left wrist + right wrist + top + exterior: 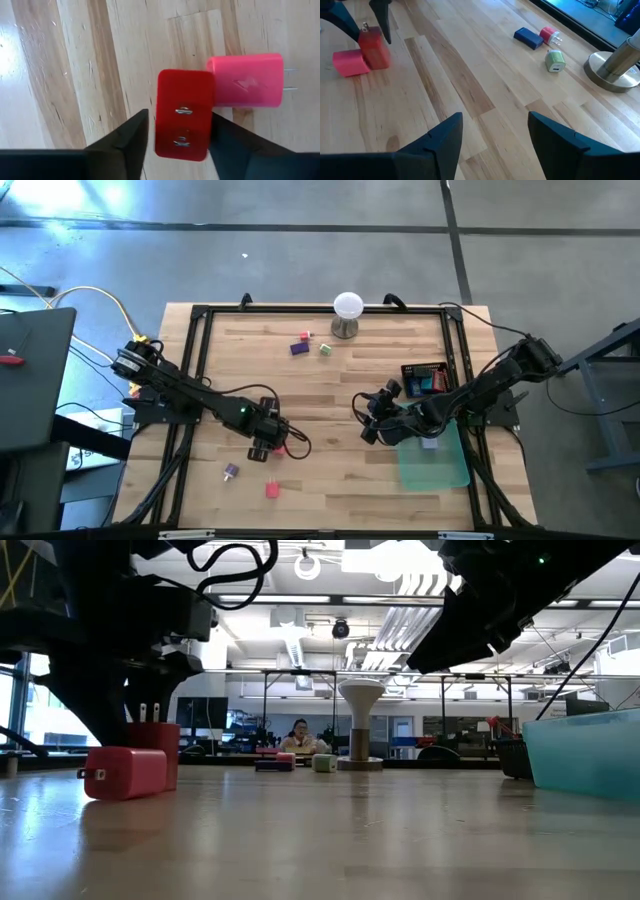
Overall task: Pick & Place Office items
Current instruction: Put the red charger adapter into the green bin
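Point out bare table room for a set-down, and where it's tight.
Free: the wood between the left gripper and right gripper, and the front strip between the pink charger and green tray. Crowded: the left gripper's fingers flank the red charger, pink one touching; small items by the white ball stand.

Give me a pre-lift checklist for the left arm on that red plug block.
1. Red plug block sits between the left gripper fingers: ok.
2. Fingers firmly clamped on it: cannot tell; in the left wrist view one finger looks close to the block's side and a sliver of gap shows at the other.
3. Block upright, prongs up: ok.
4. Pink plug block clear of the grasp: not ok; it lies on its side touching the red one and may get dragged.
5. Green tray reachable as a drop spot: cannot tell; the right gripper hovers open just beside it, over bare wood.
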